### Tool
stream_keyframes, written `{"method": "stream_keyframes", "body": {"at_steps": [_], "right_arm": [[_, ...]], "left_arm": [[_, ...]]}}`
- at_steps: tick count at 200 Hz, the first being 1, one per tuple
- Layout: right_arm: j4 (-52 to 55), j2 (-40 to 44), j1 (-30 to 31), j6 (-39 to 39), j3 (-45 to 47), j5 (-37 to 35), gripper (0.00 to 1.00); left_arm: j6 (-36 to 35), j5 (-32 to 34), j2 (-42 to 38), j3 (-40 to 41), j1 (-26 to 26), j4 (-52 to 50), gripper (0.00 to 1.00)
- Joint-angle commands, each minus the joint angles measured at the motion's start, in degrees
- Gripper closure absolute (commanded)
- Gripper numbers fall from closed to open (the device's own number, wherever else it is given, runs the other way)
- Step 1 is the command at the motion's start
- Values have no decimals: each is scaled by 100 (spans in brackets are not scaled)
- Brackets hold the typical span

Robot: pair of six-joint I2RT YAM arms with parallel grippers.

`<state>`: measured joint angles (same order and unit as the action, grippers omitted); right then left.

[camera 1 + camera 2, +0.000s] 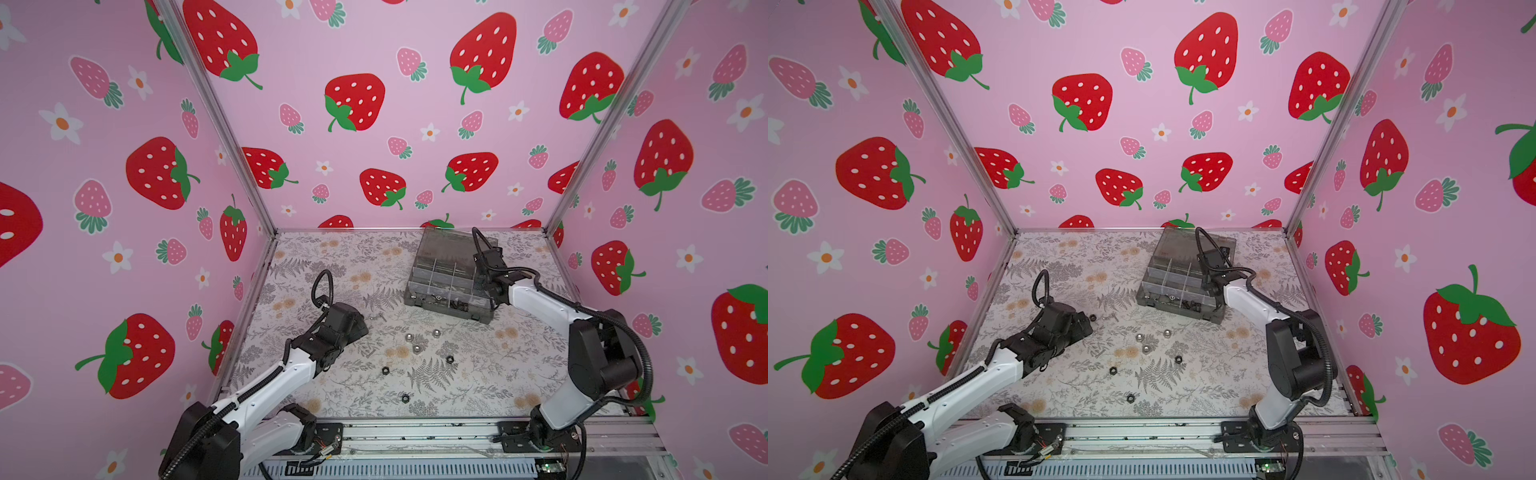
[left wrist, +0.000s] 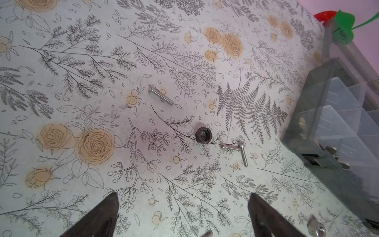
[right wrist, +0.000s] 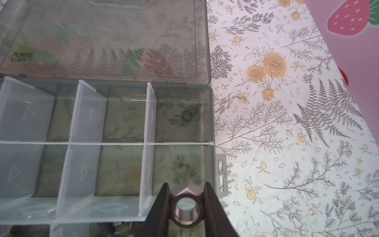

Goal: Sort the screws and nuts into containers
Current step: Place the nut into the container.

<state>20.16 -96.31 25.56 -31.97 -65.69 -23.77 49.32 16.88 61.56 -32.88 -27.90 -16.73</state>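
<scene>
Right gripper (image 3: 186, 184) clamped on a silver nut (image 3: 186, 206), threaded bore facing the wrist camera, poised over an end compartment of the grey organiser box (image 3: 212, 123), next to its side tab. Lid (image 3: 102, 41) open behind the compartments. Left gripper (image 2: 183, 195) low over the floral table (image 2: 61, 61), jaws wide apart and empty, near a black hex nut (image 2: 203, 134) and silver screws (image 2: 161, 95). In both top views, three shiny cap nuts (image 1: 409, 337) and further black hex nuts (image 1: 385, 370) loose on the table between the arms; more hardware visible through the box's front wall
</scene>
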Motion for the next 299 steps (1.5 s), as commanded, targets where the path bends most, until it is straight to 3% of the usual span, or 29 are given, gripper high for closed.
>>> {"method": "stream_keyframes", "body": {"at_steps": [1, 31, 63, 102, 171, 222, 261, 299], "right_arm": [[-94, -246, -116, 164, -198, 155, 91], [-92, -456, -183, 122, -214, 361, 88], [-101, -468, -192, 102, -99, 471, 65], [-92, -280, -192, 186, -99, 476, 53], [33, 842, -124, 65, 415, 893, 53], [21, 1592, 572, -479, 1226, 1298, 53], [84, 1326, 1447, -778, 1267, 1318, 53], [-21, 503, 2064, -813, 1013, 1606, 53]], "left_arm": [[7, 69, 32, -245, 42, -75, 1], [38, 99, 3, -202, 39, -44, 1], [1, 119, 14, -218, 44, -31, 0], [5, 112, -10, -254, 41, -97, 0], [4, 229, -157, -235, 44, -190, 1], [23, 172, -109, -188, 41, -115, 1], [106, 57, -71, -109, 39, -1, 1], [227, -30, -31, -53, 79, -27, 0]]}}
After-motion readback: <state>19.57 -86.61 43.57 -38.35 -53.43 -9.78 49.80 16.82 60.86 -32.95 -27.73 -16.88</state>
